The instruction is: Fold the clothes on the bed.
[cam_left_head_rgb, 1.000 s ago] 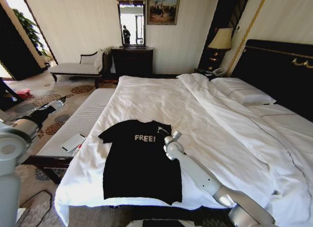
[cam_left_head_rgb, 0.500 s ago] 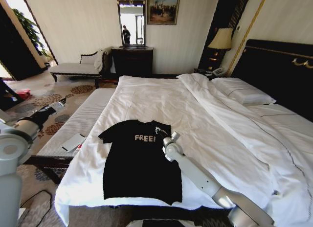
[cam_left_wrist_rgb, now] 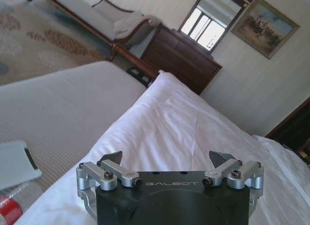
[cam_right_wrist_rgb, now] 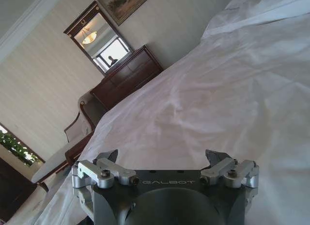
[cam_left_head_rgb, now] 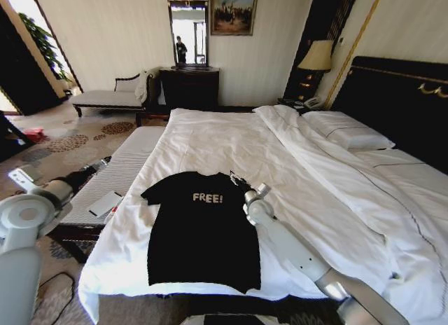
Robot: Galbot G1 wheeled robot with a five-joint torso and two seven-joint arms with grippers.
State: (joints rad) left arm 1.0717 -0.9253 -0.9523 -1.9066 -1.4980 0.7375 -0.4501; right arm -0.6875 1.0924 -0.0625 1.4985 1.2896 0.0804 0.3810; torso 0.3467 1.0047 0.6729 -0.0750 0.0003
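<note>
We see the black short-sleeved T-shirt of soft fabric (cam_left_head_rgb: 201,229), with a small white "FREE!" print on its chest, lying flat and unfolded near the foot edge of the large double bed with white sheets and duvet (cam_left_head_rgb: 294,171), collar toward the wall with the mirror. Our right gripper (cam_left_head_rgb: 236,178) sits over the white duvet just beside the shirt's sleeve on our right; from the right wrist camera its jaws stand spread wide, nothing between them. Our left gripper (cam_left_head_rgb: 103,162) hangs off the bed's left edge, above the white-cushioned bench (cam_left_head_rgb: 122,172), well apart from the shirt; its jaws are likewise spread and empty in the left wrist camera.
</note>
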